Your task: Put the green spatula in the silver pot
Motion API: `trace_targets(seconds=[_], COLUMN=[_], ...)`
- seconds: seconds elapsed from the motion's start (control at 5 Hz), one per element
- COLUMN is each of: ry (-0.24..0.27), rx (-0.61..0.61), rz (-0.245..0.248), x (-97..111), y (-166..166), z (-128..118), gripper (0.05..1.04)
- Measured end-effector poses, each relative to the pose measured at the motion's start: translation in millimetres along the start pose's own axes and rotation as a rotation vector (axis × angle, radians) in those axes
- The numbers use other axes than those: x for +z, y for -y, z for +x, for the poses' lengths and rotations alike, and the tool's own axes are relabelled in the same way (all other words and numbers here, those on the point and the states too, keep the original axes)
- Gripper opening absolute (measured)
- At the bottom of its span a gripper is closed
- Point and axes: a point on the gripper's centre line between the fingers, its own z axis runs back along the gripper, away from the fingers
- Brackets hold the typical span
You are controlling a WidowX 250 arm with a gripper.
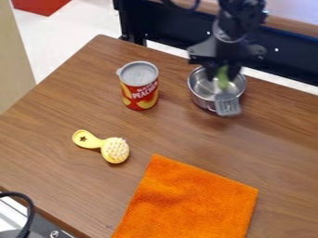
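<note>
Camera view: my gripper [223, 73] hangs over the silver pot [197, 98] near the far edge of the table, and the green spatula [227, 105] is with me, so the picking up is done and the putting in is not. I judge my fingers to be closed on its green handle, parted only by what they pinch; the dark, blurred tips hide exactly where the grip lies. The spatula slants down from my hold across the pot's opening, its head over or just in front of the near rim. From this angle I cannot tell whether the head touches that rim or hangs clear of it. What is left, as I see it, is to bring the head inside the wall, lower the spatula and let go. As for its looks, the part of the handle I can see is a bright, fresh green, short and upright between my dark tips. Below it the head is grey, flat and broad, with lengthwise slots and a squarish end. It is somewhat blurred, and against the pot's shiny metal its upper part is hard to make out.
</note>
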Motion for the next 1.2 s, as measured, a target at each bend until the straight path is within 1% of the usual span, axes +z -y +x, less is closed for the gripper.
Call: trace_targets(seconds=[0.2,0.4,0.6,0.8,1.0,1.2], ry=[0.080,0.161,0.169,0.160,0.157,0.095], rx=[0.067,0.132,0.158,0.160,0.184,0.219], rz=[0.028,0.034,0.059,0.088,0.096,0.088], x=[0.4,-0.4,-15.3,-31.3,-38.2,-41.7], y=[-7.5,-9.3,-5.8,-2.3,-7.9,-13.3], z=[16.6,35.8,41.0,43.3,43.8,38.8], gripper=[0.400,0.400,0.400,0.400,0.464,0.759])
